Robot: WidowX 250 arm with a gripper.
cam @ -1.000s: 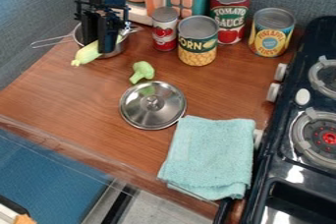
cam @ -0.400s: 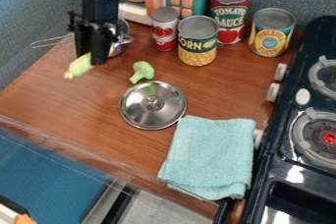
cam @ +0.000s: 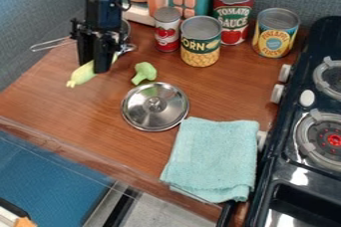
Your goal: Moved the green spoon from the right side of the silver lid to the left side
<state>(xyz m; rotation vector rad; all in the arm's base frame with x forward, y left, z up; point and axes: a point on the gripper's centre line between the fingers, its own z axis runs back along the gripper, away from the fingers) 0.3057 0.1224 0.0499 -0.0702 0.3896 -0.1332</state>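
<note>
a black gripper (cam: 94,67) pinches the green spoon (cam: 81,75) over the counter (cam: 73,116), beyond and left of the silver lid (cam: 141,114). the placing step seems in hand; next, the spoon likely needs lowering left of the lid, then a gentle release.

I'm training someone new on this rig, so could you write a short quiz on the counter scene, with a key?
1. Choose one. In the camera view, the broccoli lies: (a) below the lid; (b) above the lid; (c) on the lid.
2. True or false: the towel is nearer the stove than the broccoli is.
3. Fill in: in the camera view, the end effector is to the ____ of the lid.

Key: 1. b; 2. true; 3. left
</note>
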